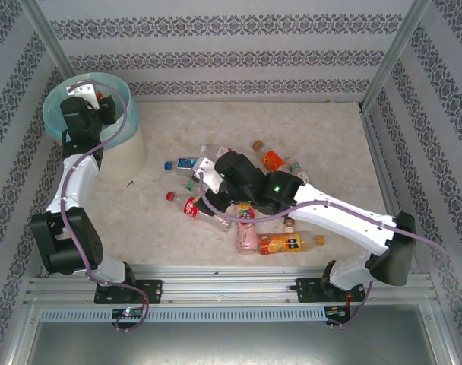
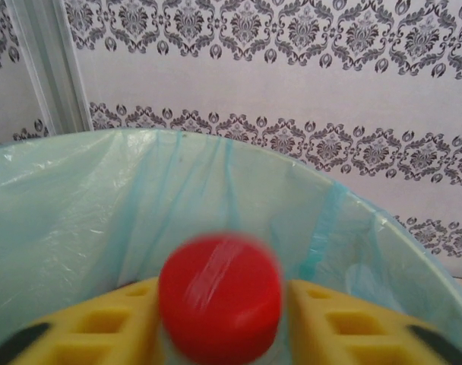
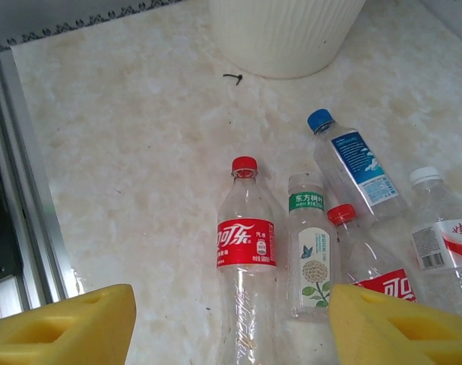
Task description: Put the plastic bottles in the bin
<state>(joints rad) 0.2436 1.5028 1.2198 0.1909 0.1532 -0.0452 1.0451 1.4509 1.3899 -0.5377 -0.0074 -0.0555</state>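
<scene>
A red-capped bottle (image 2: 219, 296) is framed by the left gripper (image 2: 219, 334) over the bin (image 2: 79, 205); whether it is clamped cannot be told. The right gripper (image 3: 231, 323) is held with jaws apart above a cola bottle (image 3: 246, 243), which could be knocked against the green-labelled bottle (image 3: 307, 251) just beside it.

A pale cream, marble-patterned tabletop (image 3: 140, 167) carries everything. Under the right pincer (image 3: 231, 323) lies a clear plastic bottle with red cap and red label (image 3: 246, 243). Just right of it lie a green-labelled clear bottle (image 3: 308, 251), a second red-capped clear bottle (image 3: 364, 258), a blue-capped clear bottle (image 3: 352, 163) and a white-capped clear bottle (image 3: 440, 228). Well ahead of the pincer stands a ribbed cream-white round bin (image 3: 284, 38), with a small dark scrap (image 3: 232, 77) near its base.
</scene>
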